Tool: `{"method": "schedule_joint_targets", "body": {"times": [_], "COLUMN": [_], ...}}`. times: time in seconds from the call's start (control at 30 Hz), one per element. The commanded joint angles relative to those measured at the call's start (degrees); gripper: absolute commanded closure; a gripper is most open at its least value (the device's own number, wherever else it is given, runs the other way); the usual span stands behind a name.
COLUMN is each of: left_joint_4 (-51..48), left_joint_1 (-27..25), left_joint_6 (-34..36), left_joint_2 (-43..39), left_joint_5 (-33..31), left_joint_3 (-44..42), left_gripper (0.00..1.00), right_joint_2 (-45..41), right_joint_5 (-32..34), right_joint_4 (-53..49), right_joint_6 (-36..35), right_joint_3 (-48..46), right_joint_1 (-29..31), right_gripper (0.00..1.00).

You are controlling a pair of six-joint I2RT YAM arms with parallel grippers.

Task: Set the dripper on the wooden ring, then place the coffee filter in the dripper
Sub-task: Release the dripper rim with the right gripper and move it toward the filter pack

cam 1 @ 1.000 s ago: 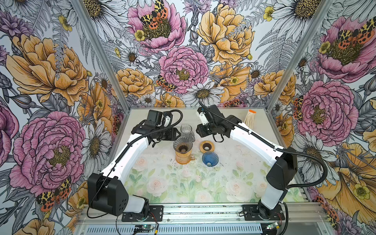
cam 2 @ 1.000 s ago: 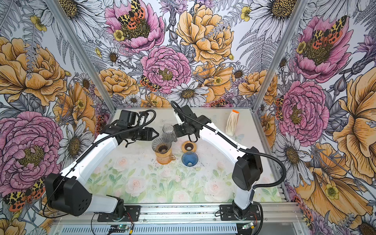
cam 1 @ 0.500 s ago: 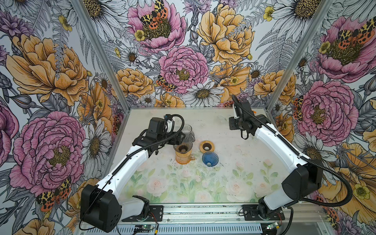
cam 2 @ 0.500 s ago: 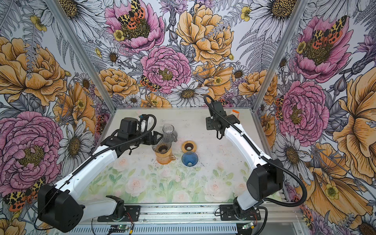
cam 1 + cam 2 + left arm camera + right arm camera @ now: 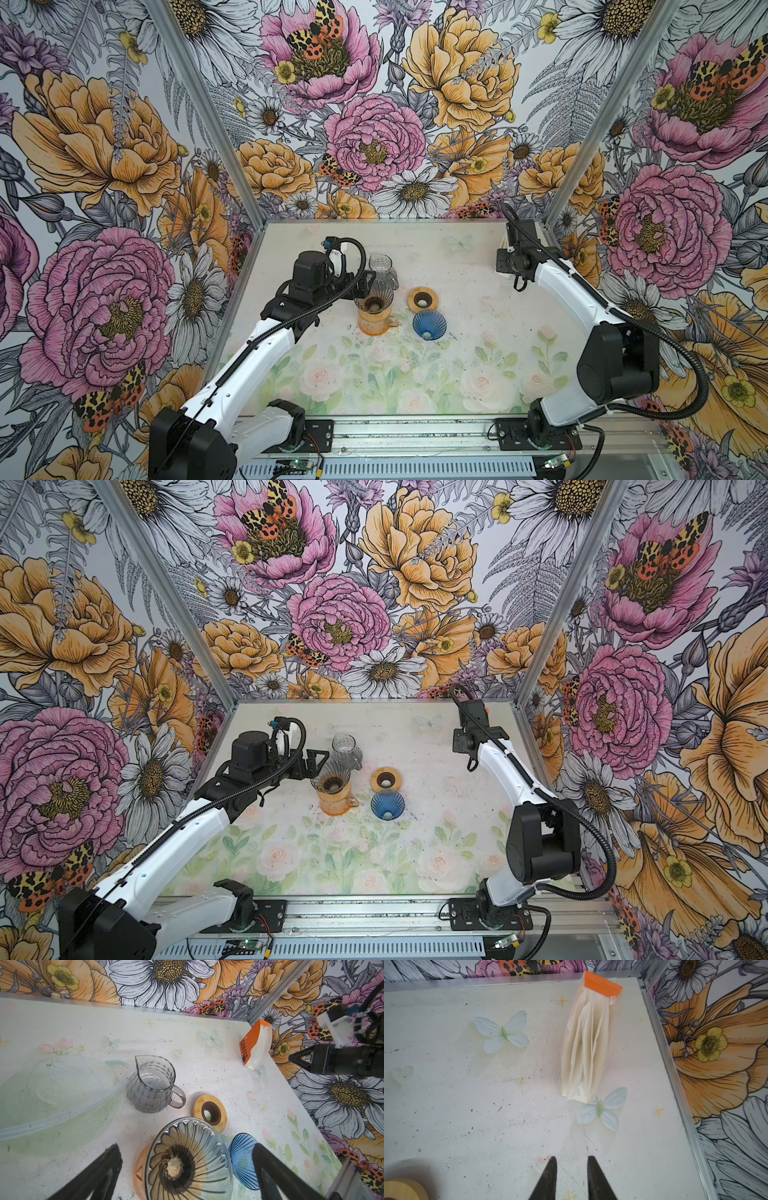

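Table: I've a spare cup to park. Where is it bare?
Bare: the strip between blue dripper and front rail; also between wooden ring and filter pack. Crowded: around pitcher and glass dripper, at the open left gripper.

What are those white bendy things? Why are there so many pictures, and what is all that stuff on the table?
They are two robot arms, and each ends in a claw that pinches. Two pictures look down from above on the whole table. The other two come from little cameras on the arms' wrists, looking past the claws.

On the table are a glass jug, a smoky dripper sitting on an orange cup, a blue dripper and a wooden ring. In the far corner is a pack of paper filters.

The left claw is wide open by the smoky dripper and is not squeezing it. The right claw points at the pack, a little open, and holds nothing. No filter is in a dripper yet.
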Motion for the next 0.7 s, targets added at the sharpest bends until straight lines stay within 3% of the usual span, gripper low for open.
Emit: {"method": "schedule_joint_targets", "body": {"times": [0.0,0.2,0.67], "left_joint_4": [2.17,2.17,1.22], "left_joint_1": [-0.30,-0.80,-1.09], "left_joint_6": [-1.10,-1.14,-1.61], "left_joint_2": [0.48,2.16,2.69], "left_joint_5": [-0.99,-0.59,-0.71], "left_joint_3": [-0.18,0.71,1.41], "left_gripper": [0.01,0.01,0.01], "right_joint_2": [1.73,7.55,17.41], "right_joint_5": [-0.71,0.68,-4.34], "right_joint_4": [6.93,8.22,10.64], "right_joint_6": [0.77,-0.43,-0.92], "right_joint_3": [-0.56,2.71,9.37], "right_joint_1": [-1.61,-4.24,-8.06], "right_gripper": [0.74,0.78,0.80]}}
